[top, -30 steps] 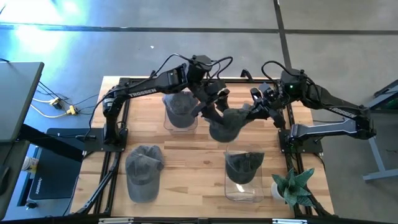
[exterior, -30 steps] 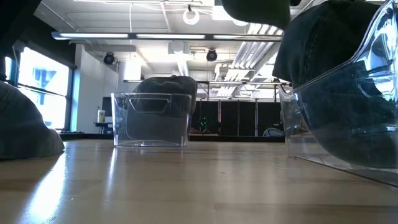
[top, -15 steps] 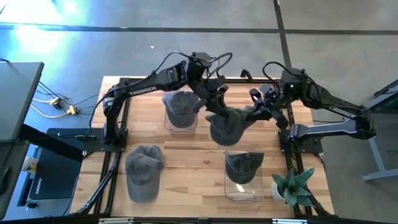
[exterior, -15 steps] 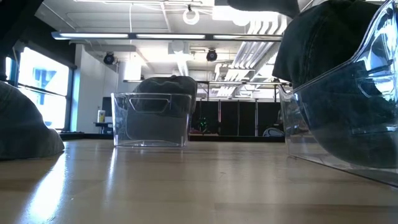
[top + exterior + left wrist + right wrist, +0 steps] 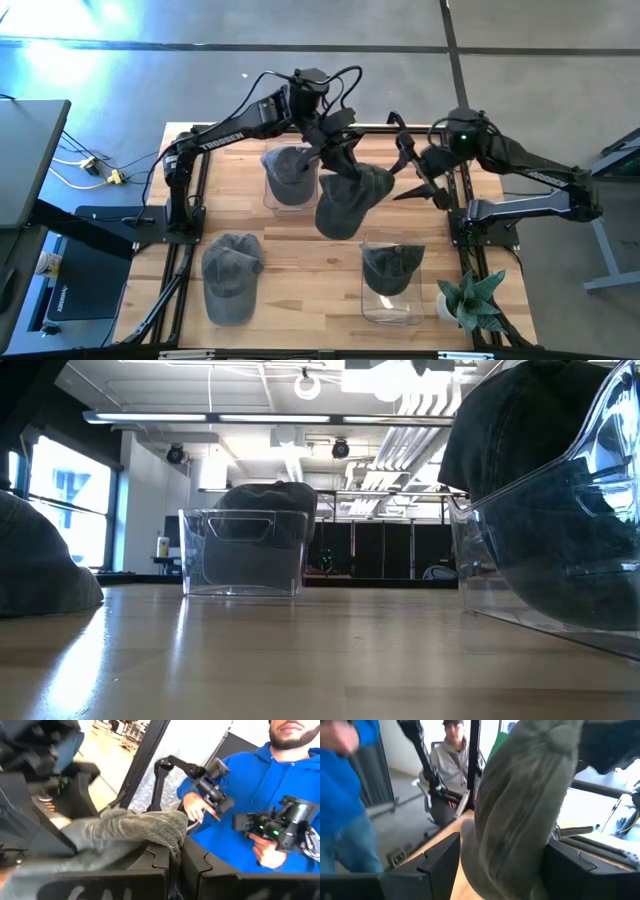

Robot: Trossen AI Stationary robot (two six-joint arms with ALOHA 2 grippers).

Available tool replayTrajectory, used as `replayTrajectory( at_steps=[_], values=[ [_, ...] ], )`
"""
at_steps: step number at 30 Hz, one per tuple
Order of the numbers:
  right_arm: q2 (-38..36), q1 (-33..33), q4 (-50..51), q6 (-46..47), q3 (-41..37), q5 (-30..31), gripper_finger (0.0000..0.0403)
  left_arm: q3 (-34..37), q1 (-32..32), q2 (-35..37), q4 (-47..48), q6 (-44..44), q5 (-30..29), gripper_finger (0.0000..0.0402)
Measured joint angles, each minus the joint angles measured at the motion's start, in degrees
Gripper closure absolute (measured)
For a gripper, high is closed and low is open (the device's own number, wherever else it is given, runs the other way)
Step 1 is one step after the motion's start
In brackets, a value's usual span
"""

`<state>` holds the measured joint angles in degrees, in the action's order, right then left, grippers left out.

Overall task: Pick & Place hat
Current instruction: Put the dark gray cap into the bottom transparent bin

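On the wooden table (image 5: 330, 262), nearest the front edge, a plant (image 5: 470, 300) stands at the right corner. Just left of it a clear bin (image 5: 392, 285) holds a grey cap (image 5: 392, 266). Further left a loose cap (image 5: 231, 275) lies flat on the wood. Behind these, above the table's middle, the hat (image 5: 345, 200) hangs in the air, pinched at its top edge by the left gripper (image 5: 341, 158). To the right of the hat, the right gripper (image 5: 411, 172) has its fingers spread wide and touches nothing. Left of the hat a second clear bin (image 5: 288, 180) holds another cap (image 5: 288, 168). Beyond the table, a person in a blue hoodie (image 5: 260, 795) holds controllers.
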<state>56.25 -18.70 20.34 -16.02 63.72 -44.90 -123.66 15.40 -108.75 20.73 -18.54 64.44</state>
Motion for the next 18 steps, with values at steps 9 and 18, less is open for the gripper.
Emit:
replayTrajectory(
  at_steps=[9, 18],
  values=[
    [4.1, 1.6, 0.1, -13.8, 0.0, 2.1, 0.0166, -0.1, 0.0, 0.0, -0.1, -3.1, -0.9, 0.0392],
    [0.1, 2.9, 6.5, 0.0, 0.0, -9.0, 0.0167, -0.1, 0.0, -0.1, 0.2, -4.4, -0.8, 0.0392]
  ],
)
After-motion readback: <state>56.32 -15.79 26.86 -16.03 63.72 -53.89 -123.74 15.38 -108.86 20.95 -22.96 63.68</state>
